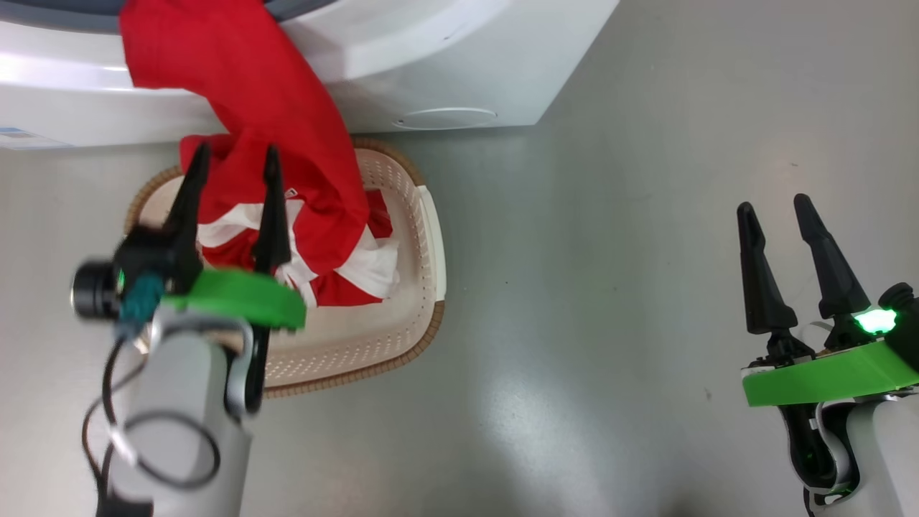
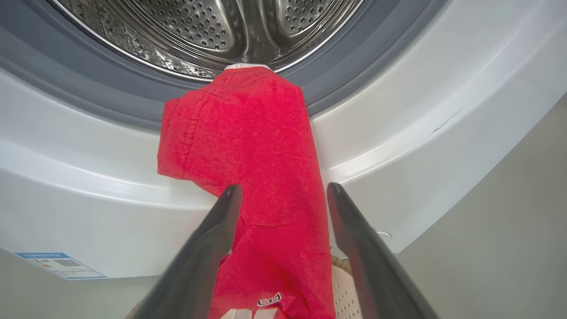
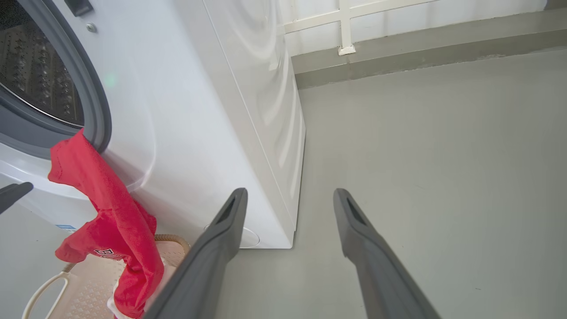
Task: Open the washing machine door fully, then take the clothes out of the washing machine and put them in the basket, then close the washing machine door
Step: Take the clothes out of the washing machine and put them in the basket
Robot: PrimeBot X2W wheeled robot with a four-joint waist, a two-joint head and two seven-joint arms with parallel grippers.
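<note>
Down the front of the washing machine (image 1: pixel 445 64) the clothes (image 1: pixel 287 143) hang as one long red drape. The top end, with a thin white edge, is caught on the lip of the perforated steel drum (image 2: pixel 221 31). From there the cloth runs over the grey-blue seal (image 2: pixel 88 88) and the white front panel into the basket (image 1: pixel 431 237), which stands on the grey floor (image 1: pixel 610 287) just before the machine. Inside the basket the red fabric gathers in a loose heap mixed with white panels, piled toward the side nearest the machine, while the near part of the cream perforated bottom lies bare. A small black-and-white patch (image 2: pixel 269 300) shows low on the hanging part. The basket's brown woven-look rim and a pale loop handle (image 3: pixel 42 290) show around the heap. The left gripper (image 1: pixel 237 148) hovers over the basket with its jaws spread wide. In the left wrist view the hanging cloth lies between its two dark fingers; whether either finger touches the fabric cannot be told. The right gripper (image 1: pixel 775 204) is well apart to the right over the floor, its jaws wide too and holding nothing. A round white flap (image 1: pixel 445 117) sits low on the machine's front, and a blue-edged sticker (image 2: pixel 60 265) lies near its bottom edge.
</note>
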